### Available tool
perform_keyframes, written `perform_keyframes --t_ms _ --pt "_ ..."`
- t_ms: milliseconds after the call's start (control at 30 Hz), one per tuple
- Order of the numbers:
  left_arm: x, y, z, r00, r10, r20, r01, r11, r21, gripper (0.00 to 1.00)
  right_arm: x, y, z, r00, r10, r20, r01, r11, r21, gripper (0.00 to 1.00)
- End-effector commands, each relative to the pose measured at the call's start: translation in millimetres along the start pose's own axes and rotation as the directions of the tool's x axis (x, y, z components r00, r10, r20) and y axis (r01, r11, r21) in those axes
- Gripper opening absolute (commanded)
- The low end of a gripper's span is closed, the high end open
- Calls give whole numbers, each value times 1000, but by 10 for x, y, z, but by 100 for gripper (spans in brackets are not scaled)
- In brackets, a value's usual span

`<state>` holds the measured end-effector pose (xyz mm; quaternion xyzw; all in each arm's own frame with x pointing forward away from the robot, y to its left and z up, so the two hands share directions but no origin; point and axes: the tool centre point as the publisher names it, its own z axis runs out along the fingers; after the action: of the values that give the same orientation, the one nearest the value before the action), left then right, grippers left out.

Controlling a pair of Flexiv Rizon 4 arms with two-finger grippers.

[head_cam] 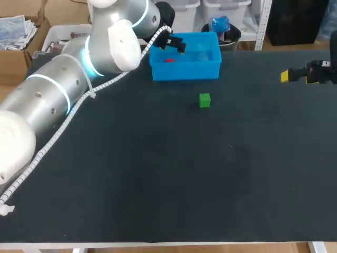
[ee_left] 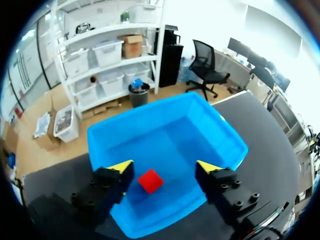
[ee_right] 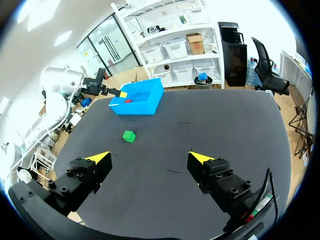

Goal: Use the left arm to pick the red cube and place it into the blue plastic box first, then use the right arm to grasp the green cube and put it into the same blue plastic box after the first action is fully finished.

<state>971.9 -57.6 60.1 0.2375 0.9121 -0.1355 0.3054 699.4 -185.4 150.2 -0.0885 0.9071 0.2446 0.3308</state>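
While my left gripper (ee_left: 163, 166) hangs open over the blue plastic box (ee_left: 145, 125), the red cube (ee_left: 150, 181) lies inside on its floor. I see the green cube (head_cam: 205, 100) on the table (head_cam: 158, 174) near the box, and my right gripper (ee_right: 150, 157) is spread open, well apart from it.
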Motion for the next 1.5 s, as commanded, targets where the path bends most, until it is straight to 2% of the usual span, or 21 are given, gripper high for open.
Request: perform_keyframes --t_ms 33,300,600,1000,1167,1500 --pt "-177 -1 -43 976 17 -219 -15 1000 13 100 -2 1 3 1000 0 -1 0 1000 2 100" --pt "-189 -45 -587 989 49 -136 -44 998 39 100 -2 1 3 1000 0 -1 0 1000 2 100" --pt "101 -15 -954 994 37 -101 -33 999 35 100 -2 1 3 1000 0 -1 0 1000 2 100" --pt "443 -57 -1316 998 33 52 -38 995 92 100 -2 1 3 1000 0 -1 0 1000 2 100" --pt "658 -97 -1510 993 27 118 -41 993 111 100 -2 1 3 1000 0 -1 0 1000 2 100" --pt "1222 -157 -1902 982 -13 190 -9 993 115 100 -2 1 3 1000 0 -1 0 1000 2 100"
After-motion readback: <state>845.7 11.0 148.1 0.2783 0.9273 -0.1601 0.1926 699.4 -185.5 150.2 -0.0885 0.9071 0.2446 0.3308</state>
